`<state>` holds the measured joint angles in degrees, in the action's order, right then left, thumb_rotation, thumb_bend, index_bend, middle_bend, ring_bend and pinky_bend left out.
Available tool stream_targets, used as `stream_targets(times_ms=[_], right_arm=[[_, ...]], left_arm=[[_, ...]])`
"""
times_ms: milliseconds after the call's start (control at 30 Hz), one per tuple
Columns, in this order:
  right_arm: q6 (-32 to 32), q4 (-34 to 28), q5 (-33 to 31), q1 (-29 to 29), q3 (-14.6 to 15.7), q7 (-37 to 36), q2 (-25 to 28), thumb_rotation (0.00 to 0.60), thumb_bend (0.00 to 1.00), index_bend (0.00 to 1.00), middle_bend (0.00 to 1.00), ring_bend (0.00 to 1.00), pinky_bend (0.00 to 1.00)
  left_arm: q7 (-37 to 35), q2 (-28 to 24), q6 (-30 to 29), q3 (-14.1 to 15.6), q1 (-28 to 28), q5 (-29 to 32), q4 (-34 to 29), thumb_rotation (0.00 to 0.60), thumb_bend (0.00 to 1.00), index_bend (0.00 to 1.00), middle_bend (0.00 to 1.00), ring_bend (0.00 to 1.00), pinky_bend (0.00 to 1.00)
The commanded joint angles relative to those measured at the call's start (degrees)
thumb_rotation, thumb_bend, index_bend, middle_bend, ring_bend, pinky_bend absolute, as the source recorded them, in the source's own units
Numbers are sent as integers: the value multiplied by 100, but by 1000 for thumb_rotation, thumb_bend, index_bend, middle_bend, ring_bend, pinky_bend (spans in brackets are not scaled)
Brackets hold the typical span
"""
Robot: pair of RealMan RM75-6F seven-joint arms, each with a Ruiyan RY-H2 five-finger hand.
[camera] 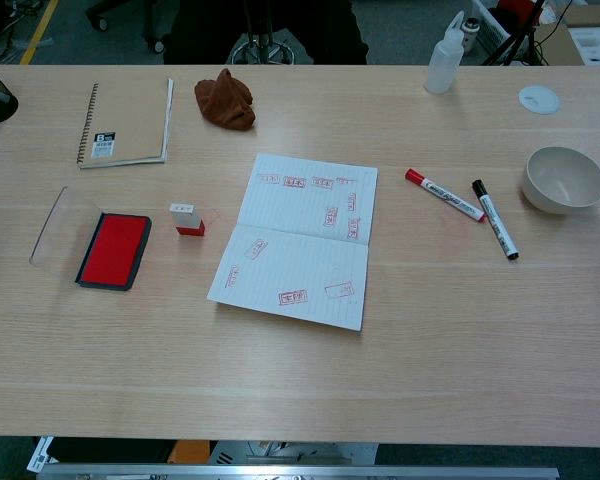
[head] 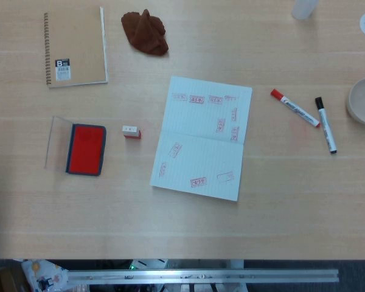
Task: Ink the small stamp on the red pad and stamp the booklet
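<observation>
stamp: the small stamp (head: 131,131) is just sitting on the table by itself, white top, red base, upright. It's parked between the pad and the booklet, a bit closer to the pad, touching neither.

red pad: the ink pad (head: 86,149) is left of the stamp with its clear lid (head: 59,141) flipped open to the left, so the red surface is fully exposed. Dark frame around it.

booklet: open booklet (head: 202,139) lies flat to the right of the stamp, slightly rotated. Lined pages, and there's already a bunch of red stamp marks scattered over both halves, some straight, some tilted.

hands: neither the left nor the right hand shows up in the head view or the chest view, so can't say anything about the fingers.

notebook: tan spiral notebook (head: 75,47) at the far left, closed, with a "B" label on the cover.

cloth: crumpled brown cloth (head: 145,32) just right of the notebook.

markers: red-capped marker (head: 294,107) and black-capped marker (head: 326,125) lying right of the booklet, near each other but not touching.

bowl: pale bowl (camera: 562,179) at the right, beyond the markers.

bottle: clear squeeze bottle (camera: 445,58) at the far edge, with a small white round lid (camera: 539,98) on the table to its right.
</observation>
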<state>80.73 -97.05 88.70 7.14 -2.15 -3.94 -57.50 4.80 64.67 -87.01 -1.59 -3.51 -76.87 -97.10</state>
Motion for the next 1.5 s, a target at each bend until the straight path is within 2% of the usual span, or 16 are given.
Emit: stream_targets(times_ms=[33,333,533,600,700,800,867,933,1033,1267,1500], right_arm=[[-17,0,-1,16,-4,-3,-6,600,155,339,397,285,356],[-82,15,-30,72,-28,-23,-7,600,155,339,397,285,356],[-171,21,-75,147,-65,-30,-10,600,155,339,397,285,356],[-199,19,-91,166,-72,-26,-11,600,155,339,397,285,356],[-242,22,-109,195,-77,-17,-12,600,155,339,397,285,356],[-274,39,-135,210,-78,-27,-13,600,155,339,397,285,356],[-293,65,-158,215,-76,-40,-14,600,155,339,397,285,356],[-313,96,-182,217,-72,-57,-14,600,155,339,397,285,357],[-340,145,-209,226,-71,-89,-20,600,155,339,397,285,357],[-373,217,-229,238,-62,-146,-19,600,155,339,397,285,356],[-372,278,-251,228,-52,-198,-26,600,155,339,397,285,357]], left_arm=[[-12,-2,27,-7,6,-4,-6,600,316,280,473,455,599],[-242,-83,-17,-98,-42,-292,-76,600,316,283,475,461,598],[-351,-251,342,-227,-495,-842,-522,600,316,286,506,481,622],[-239,-265,478,-262,-644,-967,-636,600,316,287,528,494,675],[13,-186,724,-349,-907,-1078,-830,600,316,287,570,533,805],[258,-46,1076,-451,-1205,-1039,-977,600,316,287,648,659,951],[466,59,1385,-521,-1429,-914,-1043,600,316,287,744,773,997],[788,191,1688,-599,-1652,-709,-1053,600,316,286,821,848,1000],[1304,406,2092,-706,-1957,-301,-1067,600,316,287,896,914,1000],[2605,897,2638,-849,-2578,624,-1068,600,316,286,965,972,1000],[3402,1474,2874,-921,-3106,1712,-733,600,316,310,1000,1000,1000]])
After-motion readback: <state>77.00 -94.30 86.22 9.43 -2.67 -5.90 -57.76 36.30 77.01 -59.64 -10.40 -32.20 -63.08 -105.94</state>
